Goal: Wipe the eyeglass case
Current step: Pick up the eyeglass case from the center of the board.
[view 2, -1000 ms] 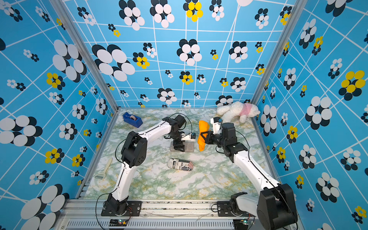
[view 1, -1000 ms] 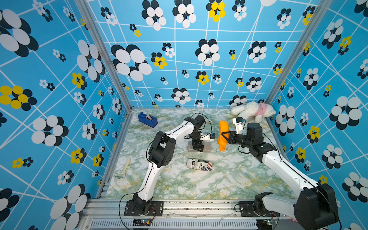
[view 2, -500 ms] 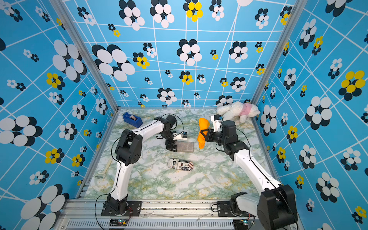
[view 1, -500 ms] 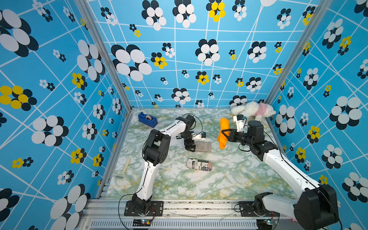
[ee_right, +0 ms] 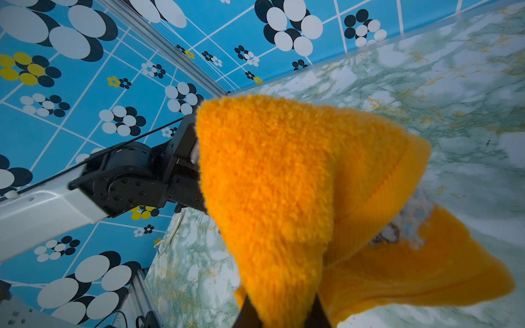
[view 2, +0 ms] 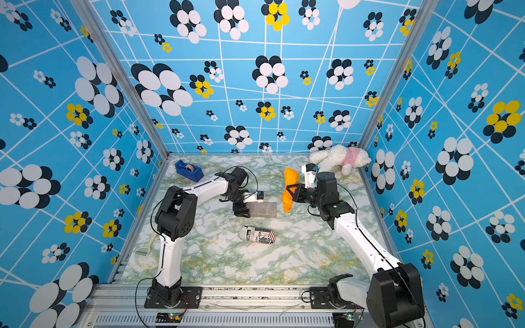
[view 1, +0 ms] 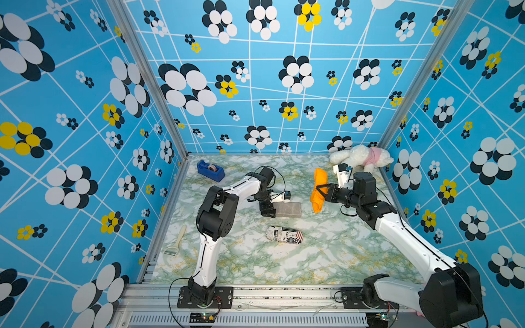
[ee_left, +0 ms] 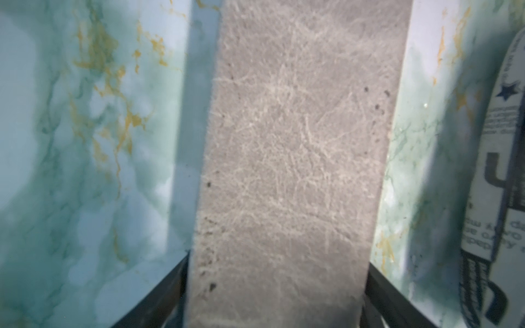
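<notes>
Grey eyeglass case (view 1: 288, 209) flat on the table (view 1: 341, 255), orange cloth (view 1: 320, 177) hanging beside it.
The case is a scuffed, dark-speckled rectangular slab near the table's middle, one end between the left gripper's (view 1: 268, 211) jaws. The fluffy cloth hangs folded, pinched in the right gripper (view 1: 319, 190), near the case's other end.

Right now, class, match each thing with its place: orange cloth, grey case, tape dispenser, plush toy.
Things:
1. orange cloth
2. grey case
3. tape dispenser
4. plush toy

Places:
A. far left corner
B. hanging from the right gripper
C. far right corner
D. lying flat between the jaws of the left gripper

Pairs: 1-B, 2-D, 3-A, 4-C.
</notes>
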Robot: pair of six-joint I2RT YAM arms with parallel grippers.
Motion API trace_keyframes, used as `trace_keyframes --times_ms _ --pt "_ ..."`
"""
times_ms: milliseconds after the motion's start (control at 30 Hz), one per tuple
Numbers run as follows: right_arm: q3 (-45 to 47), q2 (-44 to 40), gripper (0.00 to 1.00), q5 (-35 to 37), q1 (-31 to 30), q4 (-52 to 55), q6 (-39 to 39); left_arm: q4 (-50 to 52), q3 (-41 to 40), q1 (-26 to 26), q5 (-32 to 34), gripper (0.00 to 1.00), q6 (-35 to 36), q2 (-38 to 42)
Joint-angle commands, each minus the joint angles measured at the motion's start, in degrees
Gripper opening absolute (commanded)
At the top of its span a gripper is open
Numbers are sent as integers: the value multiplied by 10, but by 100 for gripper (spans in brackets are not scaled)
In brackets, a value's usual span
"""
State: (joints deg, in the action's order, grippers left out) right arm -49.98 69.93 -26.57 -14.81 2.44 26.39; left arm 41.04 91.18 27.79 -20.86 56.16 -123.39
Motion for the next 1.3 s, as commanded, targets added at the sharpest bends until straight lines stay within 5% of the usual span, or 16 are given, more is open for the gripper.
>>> trace_keyframes --times_ms 0,367,800,1267 --pt "-13 2 0 6 3 0 9 -14 -12 14 9 81 3 9" --pt "-17 5 0 11 4 8 12 -8 -20 15 13 69 -4 12" --pt "-114 125 0 -13 -1 162 15 -22 -38 28 13 35 -39 45" --pt "-93 231 0 -93 -44 50 126 -50 -33 83 -4 21 -105 77"
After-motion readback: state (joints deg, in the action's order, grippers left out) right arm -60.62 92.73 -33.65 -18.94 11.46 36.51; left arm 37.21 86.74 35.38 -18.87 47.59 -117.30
